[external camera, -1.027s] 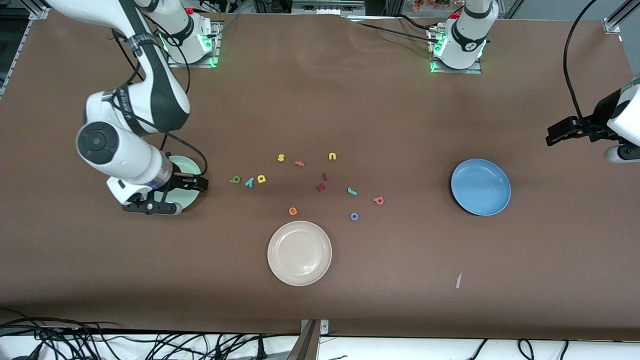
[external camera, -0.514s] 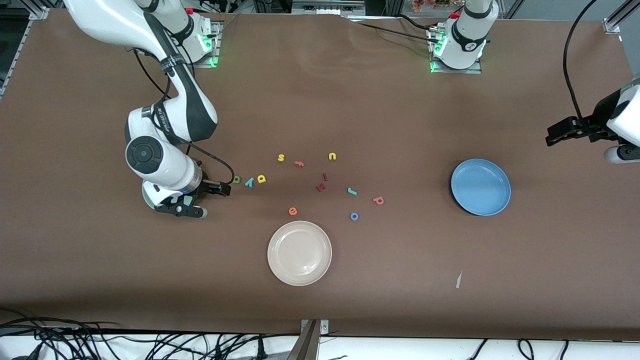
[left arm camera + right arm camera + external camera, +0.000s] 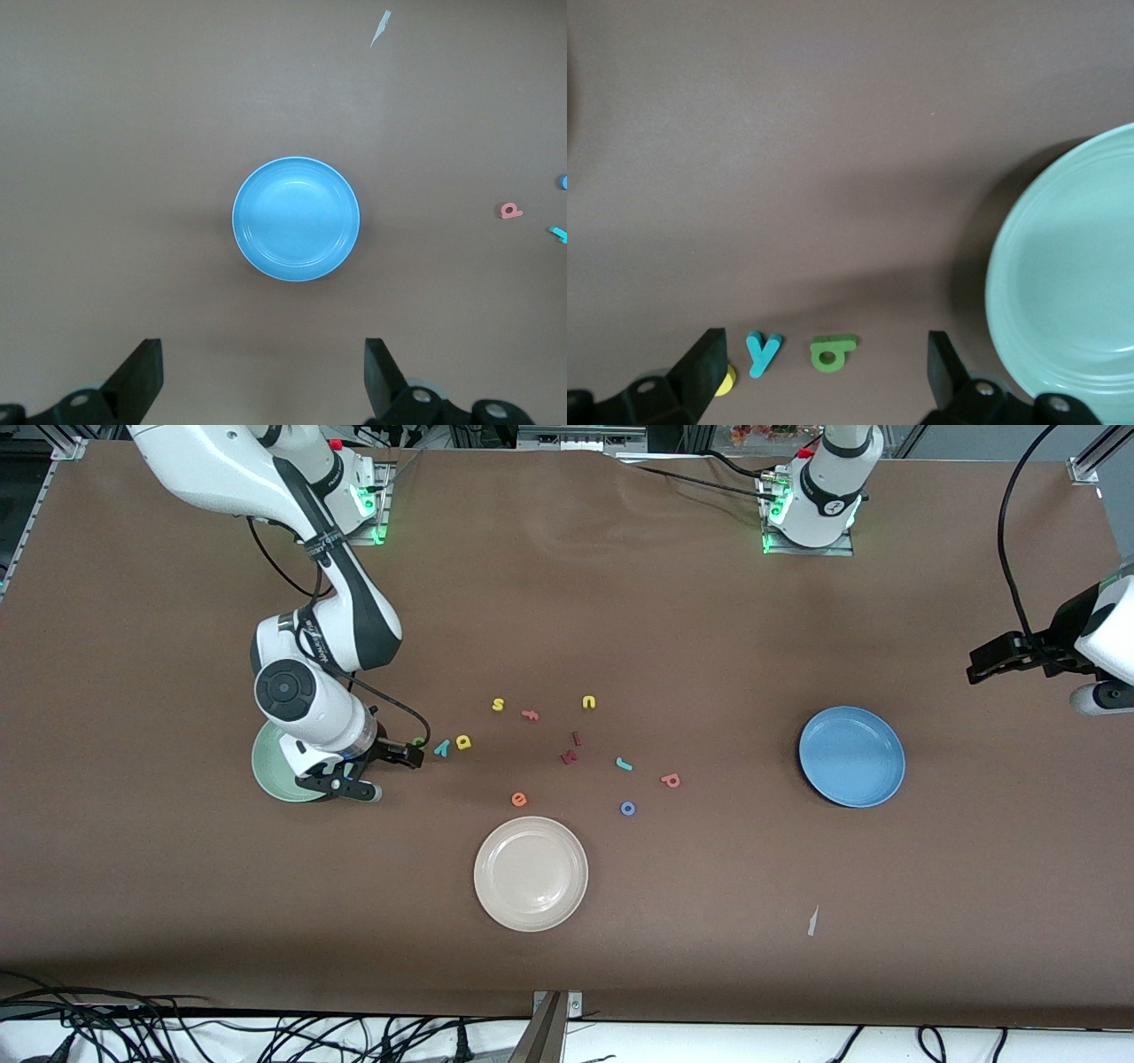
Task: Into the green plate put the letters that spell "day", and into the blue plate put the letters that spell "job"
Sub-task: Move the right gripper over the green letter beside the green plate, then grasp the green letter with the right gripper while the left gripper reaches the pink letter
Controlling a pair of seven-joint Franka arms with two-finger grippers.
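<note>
Reaching down from its base, the right arm bends at the elbow, its right gripper (image 3: 403, 755) released, fingers spread, low over the table between the green plate (image 3: 270, 766) and the letters. The green "a" (image 3: 833, 352), teal "y" (image 3: 442, 747) and yellow "d" (image 3: 463, 742) lie in a row running away from that plate. The left gripper (image 3: 264, 381), spread wide, waits high over the blue plate (image 3: 851, 756).

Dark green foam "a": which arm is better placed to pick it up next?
Right. The right gripper hangs open over the dark green foam "a", beside the pale mint-green plate. The left gripper waits open above the round mid-blue plate.
</note>
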